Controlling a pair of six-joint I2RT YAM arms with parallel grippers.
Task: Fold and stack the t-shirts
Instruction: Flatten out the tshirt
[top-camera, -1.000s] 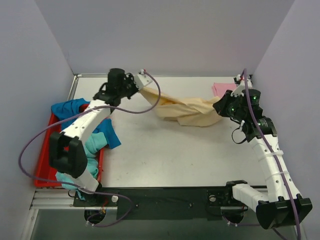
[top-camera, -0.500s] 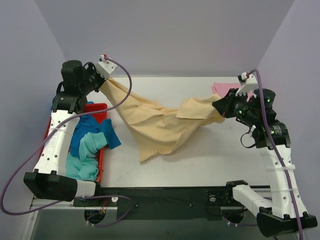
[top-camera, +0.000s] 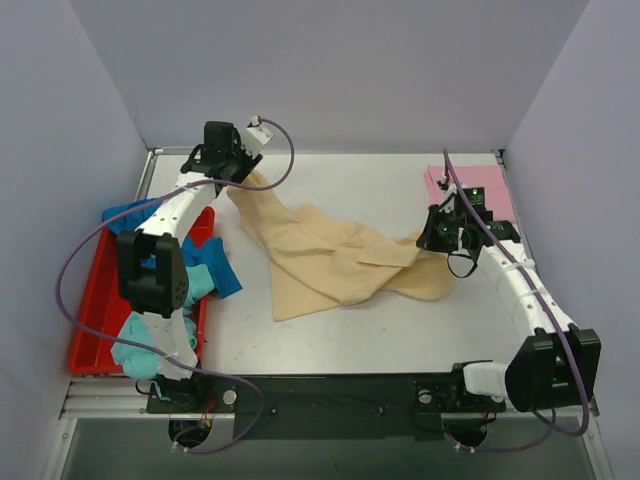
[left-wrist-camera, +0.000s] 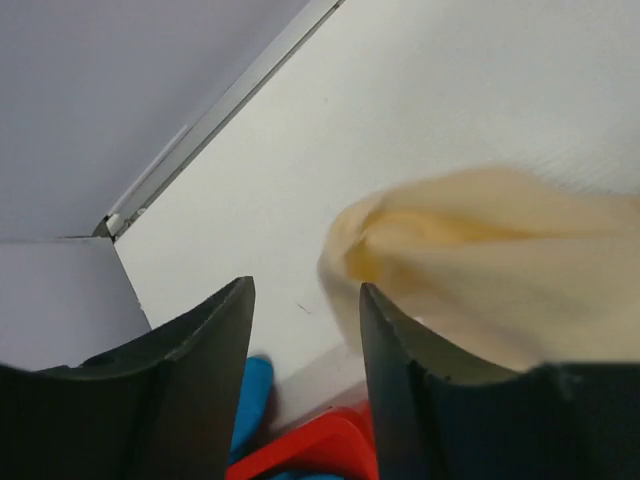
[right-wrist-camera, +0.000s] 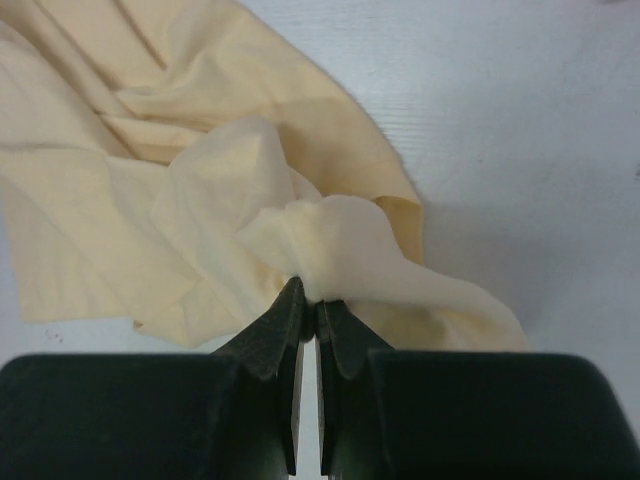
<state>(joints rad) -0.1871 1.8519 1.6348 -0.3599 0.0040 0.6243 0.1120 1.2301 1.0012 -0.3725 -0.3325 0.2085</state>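
The pale beige t-shirt (top-camera: 330, 255) lies crumpled across the middle of the table. My right gripper (top-camera: 432, 238) is shut on a fold at its right end, and the right wrist view shows cloth (right-wrist-camera: 200, 200) pinched at the jaw tips (right-wrist-camera: 308, 290). My left gripper (top-camera: 240, 178) stands open at the shirt's far left corner. In the left wrist view that gripper (left-wrist-camera: 305, 290) has nothing between its fingers, and the beige cloth (left-wrist-camera: 480, 250) lies just right of them. A pink t-shirt (top-camera: 478, 186) lies flat at the far right. Blue (top-camera: 215, 265) and teal (top-camera: 178, 292) t-shirts are heaped at the left.
A red tray (top-camera: 95, 310) at the left edge holds the blue and teal shirts, which spill over its right rim. Its corner (left-wrist-camera: 320, 445) shows below my left fingers. Grey walls close the back and both sides. Purple cables loop off both arms.
My left gripper has opened and let go of the beige shirt. Both arms have come down, and the shirt, which was stretched in the air, now rests on the table.
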